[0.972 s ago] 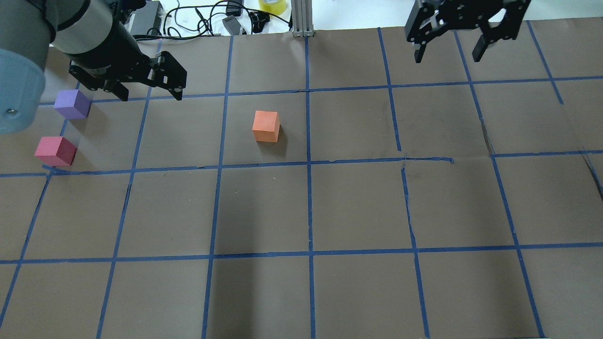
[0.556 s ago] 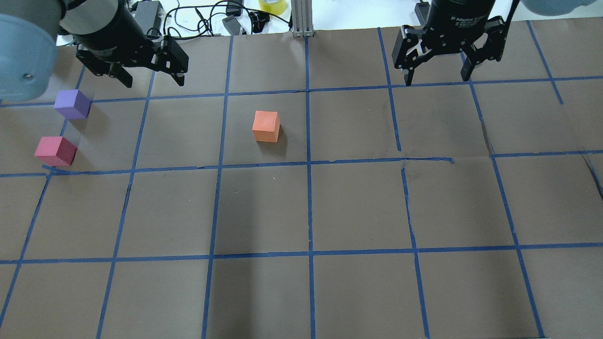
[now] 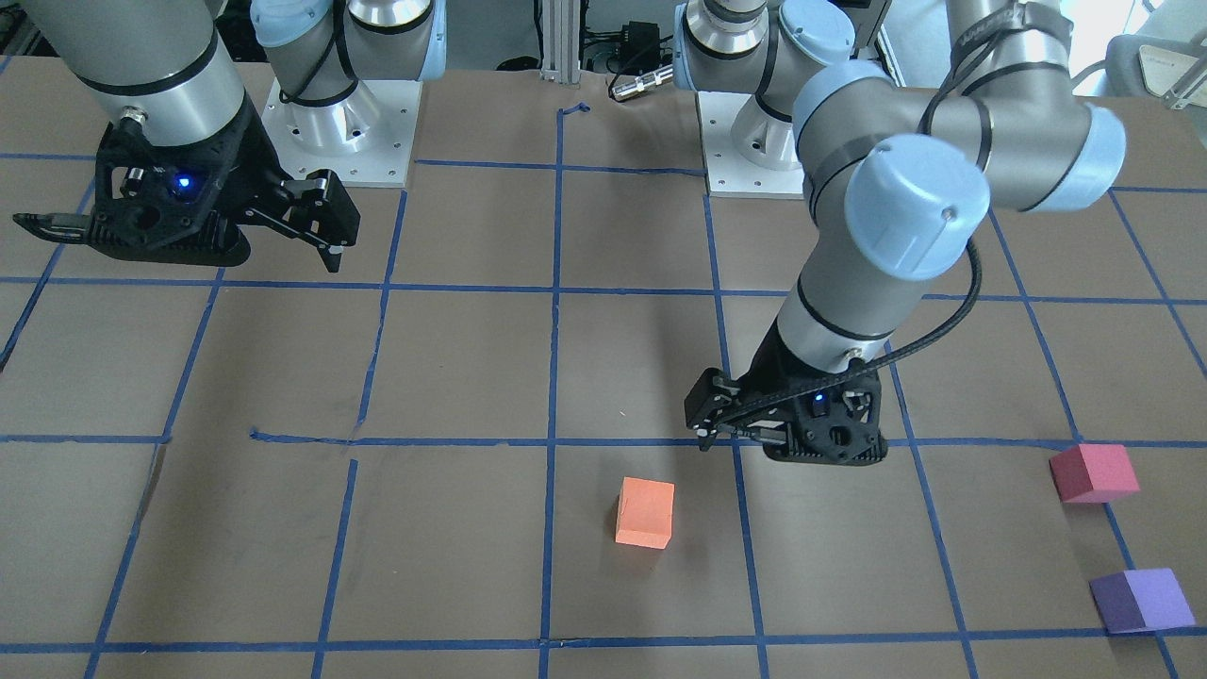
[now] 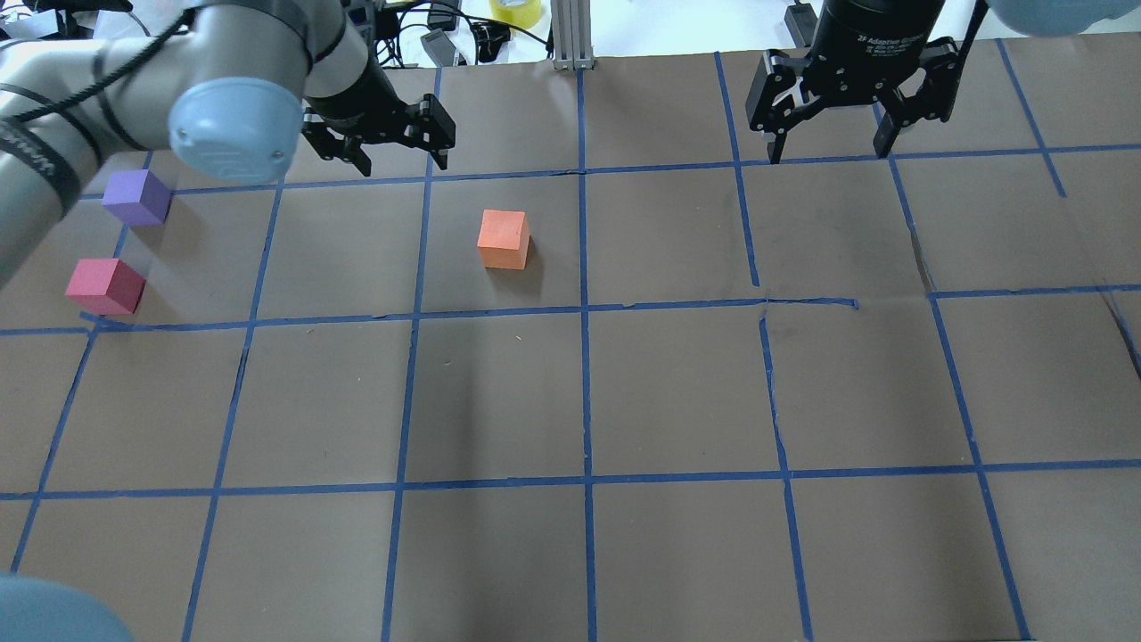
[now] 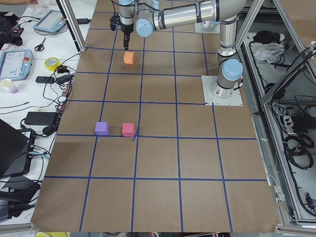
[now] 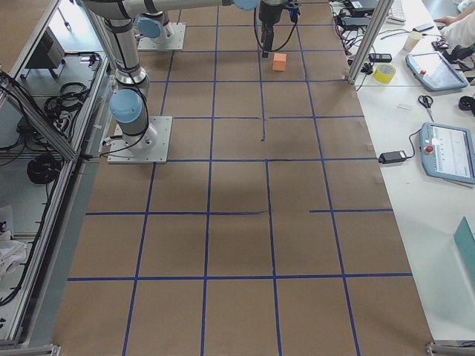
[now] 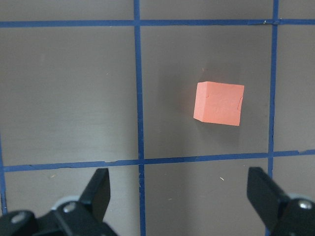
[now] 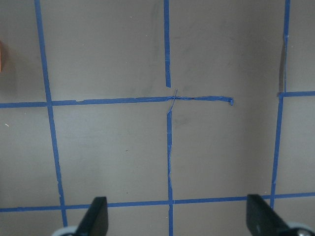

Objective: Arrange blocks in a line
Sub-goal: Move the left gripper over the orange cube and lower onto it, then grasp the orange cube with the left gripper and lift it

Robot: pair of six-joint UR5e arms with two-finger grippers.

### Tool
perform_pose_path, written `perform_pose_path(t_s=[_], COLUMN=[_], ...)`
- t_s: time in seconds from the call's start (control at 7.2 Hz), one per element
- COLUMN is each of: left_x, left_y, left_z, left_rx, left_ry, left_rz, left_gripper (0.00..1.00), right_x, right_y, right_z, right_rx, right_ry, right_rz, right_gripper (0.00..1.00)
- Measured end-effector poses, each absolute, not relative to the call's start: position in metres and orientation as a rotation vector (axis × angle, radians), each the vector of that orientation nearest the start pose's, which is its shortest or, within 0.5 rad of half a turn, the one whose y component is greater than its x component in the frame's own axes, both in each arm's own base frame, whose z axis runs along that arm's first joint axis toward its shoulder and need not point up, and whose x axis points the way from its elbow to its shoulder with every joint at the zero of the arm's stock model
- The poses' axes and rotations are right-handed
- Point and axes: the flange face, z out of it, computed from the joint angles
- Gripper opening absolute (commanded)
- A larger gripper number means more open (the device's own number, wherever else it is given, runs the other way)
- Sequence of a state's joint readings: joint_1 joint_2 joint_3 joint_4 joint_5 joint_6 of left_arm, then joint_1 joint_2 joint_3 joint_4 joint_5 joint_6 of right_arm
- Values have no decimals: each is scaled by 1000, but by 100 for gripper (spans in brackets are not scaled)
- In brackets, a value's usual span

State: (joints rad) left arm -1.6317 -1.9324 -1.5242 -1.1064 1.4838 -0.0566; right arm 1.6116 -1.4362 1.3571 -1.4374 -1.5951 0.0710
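Orange block sits untouched near the left claw, spread wide and empty; right claw likewise.

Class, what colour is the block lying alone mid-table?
The block is orange; the left wrist-mounted view shows it best.

Overhead view: white print on the black body above the right pincer reads "2F Adaptive"; the word after it is not legible, and a smaller line beneath is too small to read. White lettering on the left arm, at the view's left edge, is blurred and unreadable. No other text, number or sign is legible in any view.
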Motion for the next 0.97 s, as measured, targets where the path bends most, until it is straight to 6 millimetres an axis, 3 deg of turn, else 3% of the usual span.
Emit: perform_pose_path(t_s=[0.28, 0.42, 0.97], left_x=[-226, -239, -257], left_y=[-651, -656, -653], left_z=[290, 264, 199], left_rx=[-30, -21, 72], left_ry=[3241, 3244, 3240], left_rz=[-317, -312, -161], left_gripper=[100, 100, 100], right_x=[141, 138, 137], right_y=[-538, -538, -537], right_z=[512, 513, 514], right_rx=[84, 90, 100], right_ry=[3151, 3149, 3149], right_rz=[82, 81, 88], right_gripper=[100, 100, 100])
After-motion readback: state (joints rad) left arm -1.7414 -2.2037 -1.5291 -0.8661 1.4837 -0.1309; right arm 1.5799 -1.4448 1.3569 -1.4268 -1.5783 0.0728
